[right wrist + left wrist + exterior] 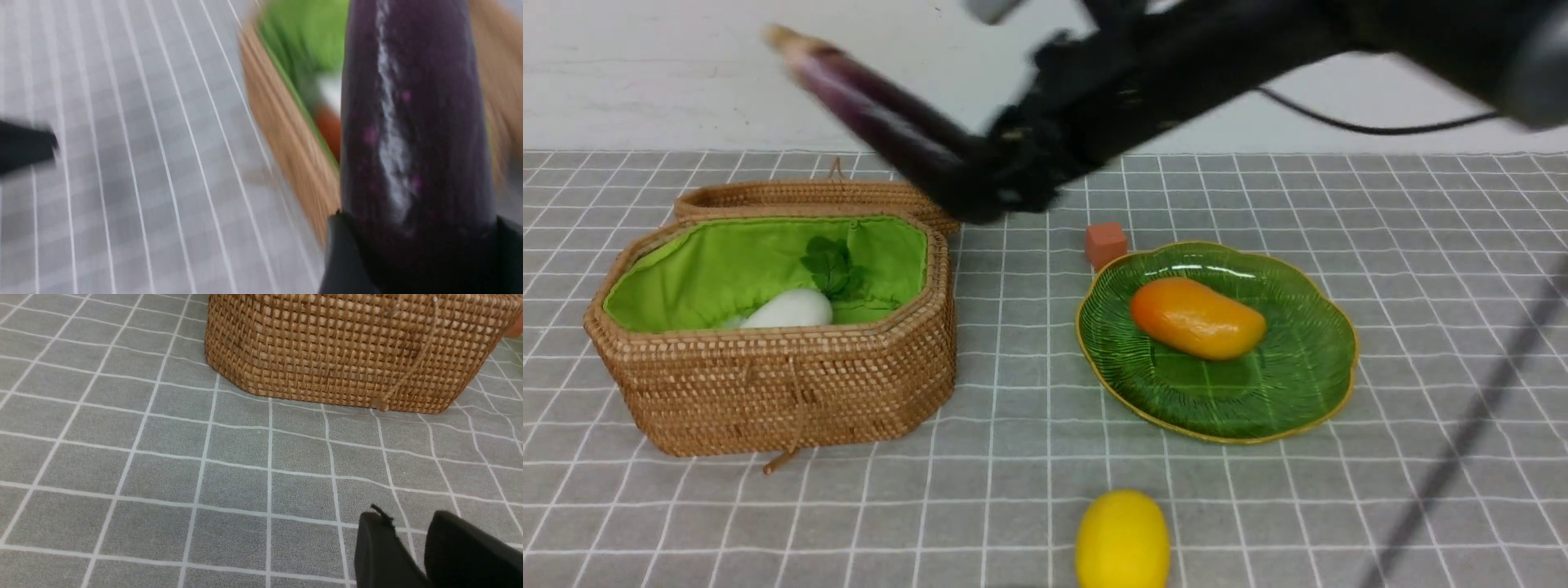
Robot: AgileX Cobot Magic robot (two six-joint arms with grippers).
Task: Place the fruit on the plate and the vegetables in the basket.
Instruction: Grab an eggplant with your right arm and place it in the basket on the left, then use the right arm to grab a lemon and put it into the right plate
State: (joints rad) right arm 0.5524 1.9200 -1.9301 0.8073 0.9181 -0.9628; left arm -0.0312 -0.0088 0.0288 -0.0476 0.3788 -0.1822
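R jaws clamped, arm (1217,57) up, L jaws ajar

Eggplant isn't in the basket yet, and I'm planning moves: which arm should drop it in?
Right: its pincer grips the eggplant raised near the basket; the left pincer sits low, empty.

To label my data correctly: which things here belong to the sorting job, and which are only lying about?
Job: eggplant, radish, basket, plate, orange fruit, lemon.
Lying about: orange cube, checked tablecloth.
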